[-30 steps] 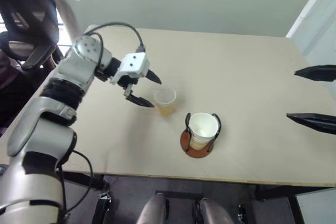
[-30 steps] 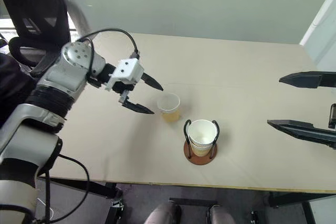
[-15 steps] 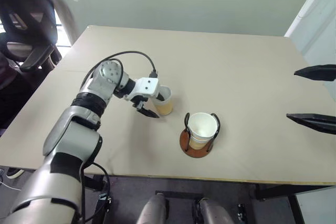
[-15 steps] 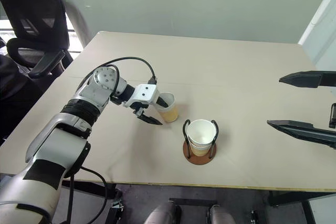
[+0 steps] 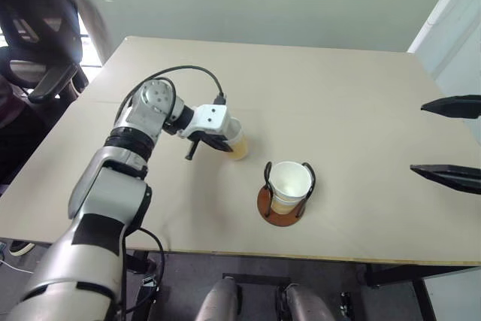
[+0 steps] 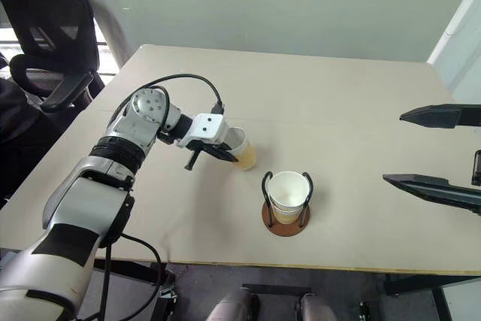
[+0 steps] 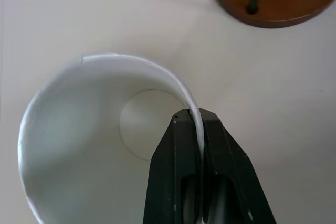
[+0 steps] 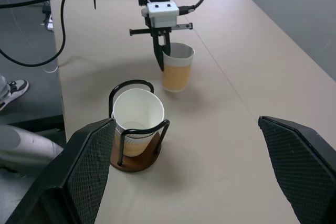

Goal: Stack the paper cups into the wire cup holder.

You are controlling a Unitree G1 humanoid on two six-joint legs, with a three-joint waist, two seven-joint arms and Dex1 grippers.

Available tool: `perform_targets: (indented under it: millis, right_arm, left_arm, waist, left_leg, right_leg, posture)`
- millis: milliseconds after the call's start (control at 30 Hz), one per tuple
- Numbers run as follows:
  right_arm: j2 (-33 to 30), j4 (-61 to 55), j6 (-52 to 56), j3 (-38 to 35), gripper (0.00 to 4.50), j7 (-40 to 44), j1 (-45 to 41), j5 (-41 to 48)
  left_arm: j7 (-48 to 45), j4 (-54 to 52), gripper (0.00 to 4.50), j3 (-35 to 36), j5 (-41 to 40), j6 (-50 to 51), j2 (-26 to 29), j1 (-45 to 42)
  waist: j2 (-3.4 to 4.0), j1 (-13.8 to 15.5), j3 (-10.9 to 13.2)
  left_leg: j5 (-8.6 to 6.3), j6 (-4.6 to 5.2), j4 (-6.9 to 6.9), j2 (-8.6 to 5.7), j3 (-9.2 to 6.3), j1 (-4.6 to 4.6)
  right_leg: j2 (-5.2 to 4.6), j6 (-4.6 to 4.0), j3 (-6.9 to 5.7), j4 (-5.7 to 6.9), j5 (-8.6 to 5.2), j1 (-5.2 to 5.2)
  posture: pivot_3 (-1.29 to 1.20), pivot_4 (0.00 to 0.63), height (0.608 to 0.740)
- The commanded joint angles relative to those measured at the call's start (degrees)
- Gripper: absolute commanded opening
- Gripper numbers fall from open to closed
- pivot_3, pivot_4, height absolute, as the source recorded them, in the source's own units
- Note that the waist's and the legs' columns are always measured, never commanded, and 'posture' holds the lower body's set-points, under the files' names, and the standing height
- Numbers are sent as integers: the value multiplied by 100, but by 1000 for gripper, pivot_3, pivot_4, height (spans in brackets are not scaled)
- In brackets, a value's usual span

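A paper cup with a tan lower wall stands on the beige table, left of the wire cup holder. My left gripper is shut on this cup's rim, one finger inside and one outside, as the left wrist view shows at the pinched rim. The holder's black loops rise from a reddish-brown disc and enclose another paper cup. My right gripper hovers open at the table's right side, well apart from both cups.
A black office chair stands beyond the table's far left corner. The table's front edge runs just below the holder. A pale panel rises at the far right.
My left gripper came down from the upper left onto the loose cup and closed on its rim. The right gripper stayed put.
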Motion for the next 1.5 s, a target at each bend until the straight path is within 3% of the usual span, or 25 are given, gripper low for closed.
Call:
perform_targets:
  millis: [33, 200, 300, 400, 533, 933, 1067, 1500]
  right_arm:
    - [-49, 19, -82, -189, 4500, 30, -46, -45]
    - [-120, 10, 63, -461, 4500, 327, 112, -137]
    - [-168, 27, 93, -659, 4500, 593, 255, -281]
    - [-231, 66, 107, -773, 4500, 649, 243, -368]
    - [-211, -26, 200, -849, 4500, 588, 236, -413]
    - [-80, -403, 624, -1256, 4500, 440, 275, -267]
    - [-47, -508, 751, -1374, 4500, 413, 311, -238]
    - [0, -706, 979, -1549, 4500, 241, 363, -97]
  left_arm:
    - [-239, -724, 40, -373, -719, 311, 389, -184]
    - [-239, -2598, 40, -1229, -3101, 1760, 1259, -1026]
    - [-239, -3318, 40, -1680, -4245, 2035, 1570, -1454]
    - [-239, -3904, 40, -2220, -4953, 1952, 1743, -1646]
    - [-239, -4581, 40, -2968, -5592, 1739, 1859, -1878]
    - [-239, -4344, 40, -4687, -5610, 861, 1573, -2388]
    - [-239, -3926, 40, -4862, -5536, 693, 1290, -2411]
    - [-239, -3673, 40, -5229, -5505, 437, 1099, -2441]
  waist:
    - [-1, -2, 0]
    - [-18, 17, 9]
    - [-8, 23, -1]
    - [37, 8, -23]
    - [35, -7, -8]
    - [39, -40, -5]
    - [38, -40, -4]
    - [38, -44, -3]
  left_leg:
    - [0, 0, 0, 1, 0, -2]
    - [1, 0, 0, 0, -1, -12]
    - [1, 2, 6, -6, -3, -39]
    - [-19, 30, 0, -23, 19, -24]
    - [-17, 27, -3, -19, 32, 2]
    - [-16, 27, 2, -11, 51, 10]
    - [-18, 30, 1, -12, 62, 8]
    - [-47, 63, -2, -18, 111, 22]
  right_leg:
    - [0, 0, 0, 0, 0, -2]
    - [0, 1, -1, -1, 0, -9]
    - [-12, 4, -4, -9, 9, -28]
    - [-39, 12, -2, -10, -2, -18]
    - [-41, 8, -2, 2, -9, -5]
    - [-39, 4, 16, 1, -12, 0]
    - [-38, 7, 22, 0, -12, -2]
    - [-32, 46, 93, 0, -28, -4]
  posture:
    - [0, 150, 740]
    - [0, 150, 740]
    - [0, 150, 740]
    - [0, 150, 740]
    - [0, 150, 740]
    - [0, 150, 740]
    - [0, 150, 740]
    - [0, 150, 740]
